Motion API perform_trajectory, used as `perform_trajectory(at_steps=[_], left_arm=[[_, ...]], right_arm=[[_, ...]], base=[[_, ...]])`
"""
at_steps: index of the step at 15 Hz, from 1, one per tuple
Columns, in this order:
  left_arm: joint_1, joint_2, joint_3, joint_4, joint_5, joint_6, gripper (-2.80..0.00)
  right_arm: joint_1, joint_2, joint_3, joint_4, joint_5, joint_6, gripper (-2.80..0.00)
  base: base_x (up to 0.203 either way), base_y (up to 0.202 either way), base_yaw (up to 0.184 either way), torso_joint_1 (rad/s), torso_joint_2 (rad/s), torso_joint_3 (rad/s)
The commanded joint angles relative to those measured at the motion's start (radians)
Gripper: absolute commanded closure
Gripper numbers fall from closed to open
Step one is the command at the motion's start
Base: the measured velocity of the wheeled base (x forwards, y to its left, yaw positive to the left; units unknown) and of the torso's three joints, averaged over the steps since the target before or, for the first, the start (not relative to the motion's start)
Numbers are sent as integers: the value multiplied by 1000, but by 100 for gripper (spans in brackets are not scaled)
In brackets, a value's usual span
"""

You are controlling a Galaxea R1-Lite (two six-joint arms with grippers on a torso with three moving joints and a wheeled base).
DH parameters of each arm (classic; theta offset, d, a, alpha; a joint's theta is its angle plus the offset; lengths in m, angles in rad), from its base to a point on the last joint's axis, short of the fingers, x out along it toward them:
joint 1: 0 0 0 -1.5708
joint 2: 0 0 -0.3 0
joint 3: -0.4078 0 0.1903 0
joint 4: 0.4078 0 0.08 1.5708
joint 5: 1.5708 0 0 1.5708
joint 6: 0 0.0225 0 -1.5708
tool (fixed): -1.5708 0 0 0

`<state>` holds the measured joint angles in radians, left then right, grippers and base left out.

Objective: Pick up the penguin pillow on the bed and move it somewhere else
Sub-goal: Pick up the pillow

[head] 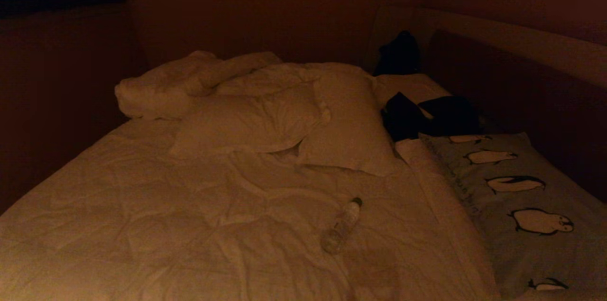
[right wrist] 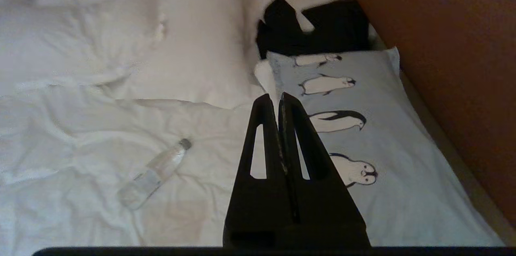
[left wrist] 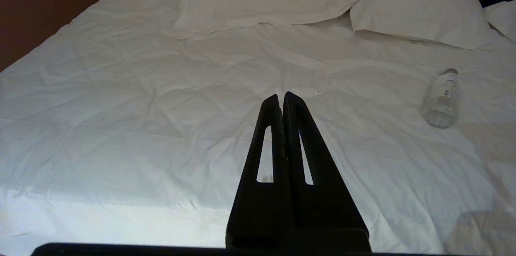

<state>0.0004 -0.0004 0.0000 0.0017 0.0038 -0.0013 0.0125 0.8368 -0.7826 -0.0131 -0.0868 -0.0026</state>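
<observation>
— Well, our right gripper is closed on nothing, hanging above the pillow's fringed edge.
— And our left gripper?
— Closed too, empty, over bare duvet.
— Where's the penguin pillow?
— We see it flat along the bed's right side, against the headboard. Dark clothes lie at its far end, a bottle just beside it.

Penguin pillow: near end cut by head view's lower edge, far end lying against dark clothing, kind unclear. Bottle label unreadable. Bed foot out of frame.
</observation>
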Motion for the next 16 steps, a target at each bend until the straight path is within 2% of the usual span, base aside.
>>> perform_trajectory(at_steps=[1,5,11,16], left_arm=[[1,0,0,0,1,1,0],[0,0,0,0,1,0,0],[0,0,0,0,1,0,0],[0,0,0,0,1,0,0]], right_arm=[[-2,137,-51,-1,-15,-5,0],[-64,350,-169,-13,-20,8,0],[-226,658,-248,-240,-14,48,0],[-290,819,-321,-269,-8,70,0]], base=[[0,0,0,0,0,0],[0,0,0,0,0,0],[0,0,0,0,0,0],[0,0,0,0,0,0]])
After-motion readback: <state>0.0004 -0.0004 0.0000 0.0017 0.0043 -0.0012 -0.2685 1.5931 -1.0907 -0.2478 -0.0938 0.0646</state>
